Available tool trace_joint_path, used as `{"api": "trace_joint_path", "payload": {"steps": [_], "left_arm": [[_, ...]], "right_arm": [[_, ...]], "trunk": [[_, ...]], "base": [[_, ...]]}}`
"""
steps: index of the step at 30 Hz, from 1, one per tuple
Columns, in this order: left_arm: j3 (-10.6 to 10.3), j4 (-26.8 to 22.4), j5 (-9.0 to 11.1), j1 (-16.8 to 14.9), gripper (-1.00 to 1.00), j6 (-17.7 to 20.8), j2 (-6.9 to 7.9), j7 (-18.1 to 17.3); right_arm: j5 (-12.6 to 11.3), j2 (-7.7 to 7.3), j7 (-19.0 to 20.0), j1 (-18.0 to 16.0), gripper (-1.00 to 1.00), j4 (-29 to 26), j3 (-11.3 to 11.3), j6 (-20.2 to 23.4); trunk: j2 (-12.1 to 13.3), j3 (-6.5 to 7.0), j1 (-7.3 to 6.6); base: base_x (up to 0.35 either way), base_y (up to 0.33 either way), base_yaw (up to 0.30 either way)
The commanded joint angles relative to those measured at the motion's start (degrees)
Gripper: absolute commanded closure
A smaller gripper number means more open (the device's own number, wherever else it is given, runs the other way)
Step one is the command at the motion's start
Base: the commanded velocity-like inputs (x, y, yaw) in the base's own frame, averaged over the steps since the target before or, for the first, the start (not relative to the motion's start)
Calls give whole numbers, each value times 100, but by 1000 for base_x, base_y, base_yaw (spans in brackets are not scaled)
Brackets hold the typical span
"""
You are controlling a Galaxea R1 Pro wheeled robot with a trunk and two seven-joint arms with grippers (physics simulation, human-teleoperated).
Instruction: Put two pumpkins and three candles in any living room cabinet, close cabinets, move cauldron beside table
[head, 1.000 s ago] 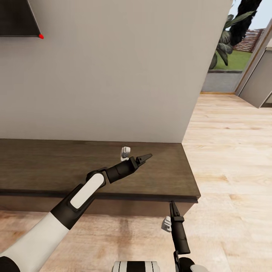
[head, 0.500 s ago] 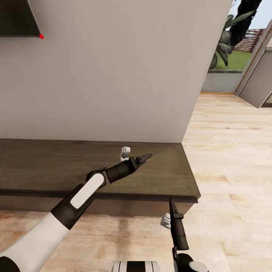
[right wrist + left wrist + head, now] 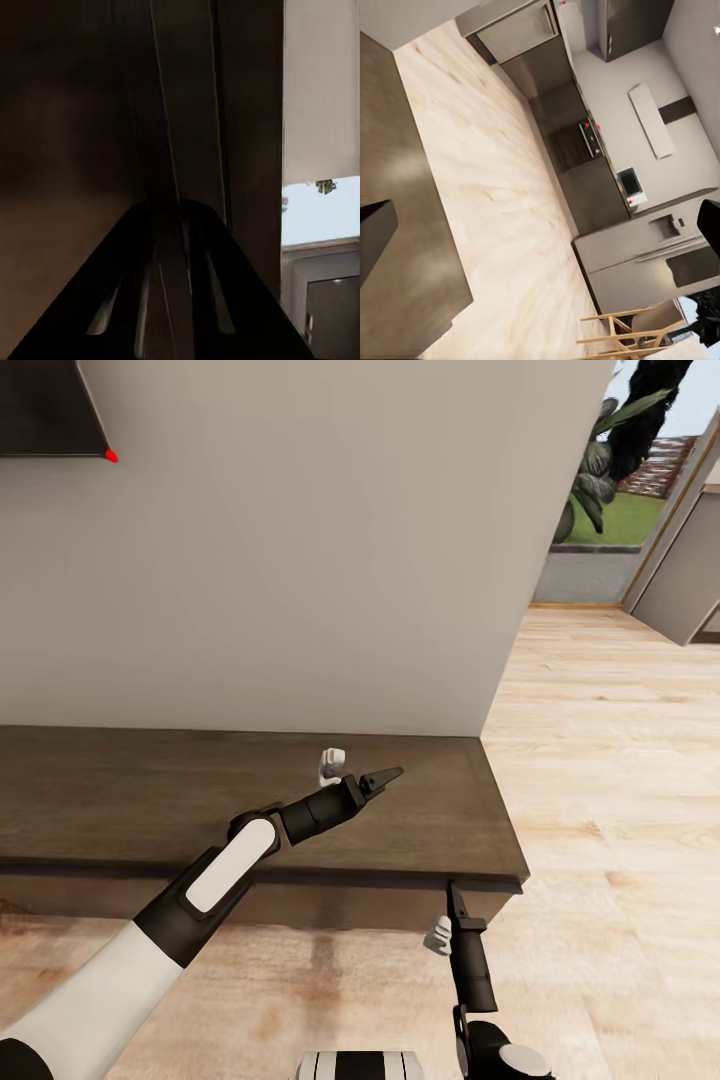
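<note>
Cabinet work in hand: long low dark-brown wooden console stands against the pale wall, and its front looks shut, no drawer pulled out. Right gripper, black and slim, points at the console's front just under the top edge, near its right-hand end; right wrist view has the fingers pressed together, tips at a seam in the dark wood. Left gripper hovers above the console top, jaws wide open in left wrist view. Light wood floor runs off toward patio glass. Step, as I judge it: opening a drawer of the console. Next move calls for working the fingertips into that seam and pulling outward, since the front has no handle.
</note>
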Motion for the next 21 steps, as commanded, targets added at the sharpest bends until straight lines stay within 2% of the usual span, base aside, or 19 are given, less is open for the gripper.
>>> {"api": "trace_joint_path", "payload": {"steps": [1,11,21], "left_arm": [[-1,1,0,0,-100,0,-1,-1],[-1,4,0,0,-100,0,-1,-1],[-1,4,0,0,-100,0,0,-1]], "right_arm": [[30,2,-9,-8,100,-29,44,-37],[33,4,-12,-8,100,-30,44,-37],[33,-3,-18,-8,100,-29,44,-36]], "trunk": [[0,1,-1],[0,1,-1],[0,1,-1]], "base": [[-140,0,0],[-22,0,0],[-144,0,0]]}}
